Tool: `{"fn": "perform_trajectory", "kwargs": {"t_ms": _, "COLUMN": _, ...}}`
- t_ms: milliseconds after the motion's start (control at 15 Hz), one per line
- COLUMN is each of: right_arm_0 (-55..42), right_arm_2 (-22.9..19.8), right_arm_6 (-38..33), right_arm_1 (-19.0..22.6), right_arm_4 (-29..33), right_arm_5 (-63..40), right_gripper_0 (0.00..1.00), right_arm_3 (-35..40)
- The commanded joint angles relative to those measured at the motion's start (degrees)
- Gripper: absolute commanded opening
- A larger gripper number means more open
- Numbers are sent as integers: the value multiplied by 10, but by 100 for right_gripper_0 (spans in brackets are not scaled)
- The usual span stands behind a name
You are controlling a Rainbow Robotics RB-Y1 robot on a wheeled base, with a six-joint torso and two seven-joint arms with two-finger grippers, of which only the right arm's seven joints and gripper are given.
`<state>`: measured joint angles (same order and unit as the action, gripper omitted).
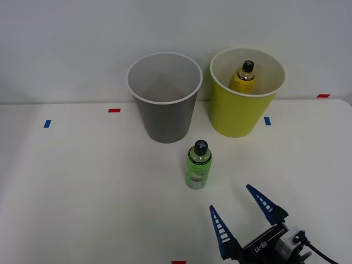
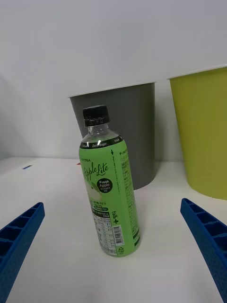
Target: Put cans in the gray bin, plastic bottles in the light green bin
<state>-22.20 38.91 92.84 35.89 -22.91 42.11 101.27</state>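
Fingers (image 1: pixel 223 230) of the right tool (image 1: pixel 242 212) are spread wide, blue and ribbed, holding nothing, low over the white bench (image 1: pixel 82 192) near its front edge on the robot's right side. In the wrist view the two fingers (image 2: pixel 19 236) sit apart at either side with the green bottle showing between them. Just ahead of the tool, with a gap of open bench between, stands the green bottle (image 1: pixel 198 164), upright, black cap on, its green label facing the wrist camera (image 2: pixel 109 189); nothing touches it, and the bench around it is open on every side. Beyond the bottle stands the gray bin (image 1: pixel 164 102), its foot a little behind the bottle and to the robot's left of it, white rim up, pale inside. Beside it to the robot's right, close but apart, stands the light green bin (image 1: pixel 242 113), and inside it the yellow-orange bottle (image 1: pixel 244 77) stands with its black cap below the rim. Both bins stand near the bench's far edge against the pale wall (image 1: pixel 66 44). Small red and blue tape marks (image 1: pixel 114 110) lie along that far edge, with another red mark at the near edge.
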Motion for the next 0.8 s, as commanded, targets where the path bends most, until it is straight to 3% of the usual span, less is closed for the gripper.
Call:
{"fn": "perform_trajectory", "kwargs": {"t_ms": 67, "right_arm_0": 56, "right_arm_2": 18, "right_arm_6": 9, "right_arm_1": -34, "right_arm_4": -20, "right_arm_5": 0, "right_gripper_0": 100, "right_arm_3": -52}}
{"fn": "perform_trajectory", "kwargs": {"t_ms": 267, "right_arm_0": 95, "right_arm_2": 21, "right_arm_6": 18, "right_arm_1": -61, "right_arm_4": -16, "right_arm_5": -12, "right_gripper_0": 100, "right_arm_3": -64}}
{"fn": "perform_trajectory", "kwargs": {"t_ms": 800, "right_arm_0": 171, "right_arm_2": -4, "right_arm_6": 26, "right_arm_1": -112, "right_arm_4": -13, "right_arm_5": -164, "right_gripper_0": 100, "right_arm_3": -64}}
